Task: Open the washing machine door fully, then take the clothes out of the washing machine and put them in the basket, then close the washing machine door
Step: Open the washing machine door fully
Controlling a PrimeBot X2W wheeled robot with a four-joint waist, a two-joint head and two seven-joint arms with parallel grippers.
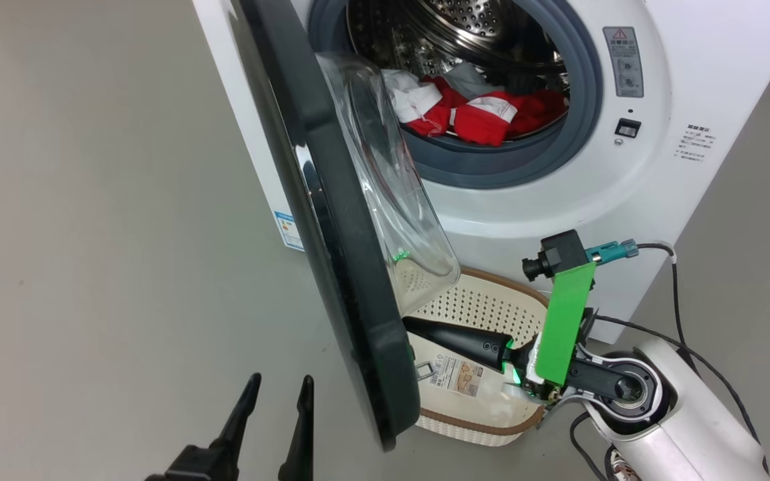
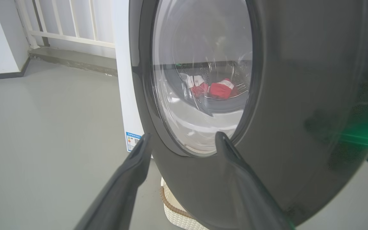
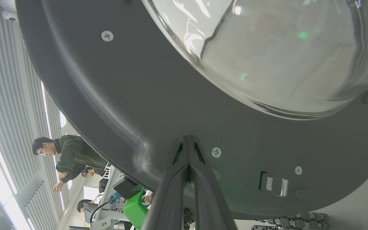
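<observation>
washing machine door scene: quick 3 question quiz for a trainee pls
1. True or false: the clothes are in the basket.
2. The right gripper is: A) open wide; B) shut, tips at the inner side of the washing machine door; C) holding a garment.
3. Fill in: the left gripper, at the door's outer side, is ____.
Key: 1 false, they lie in the drum; 2 B; 3 open.
</observation>
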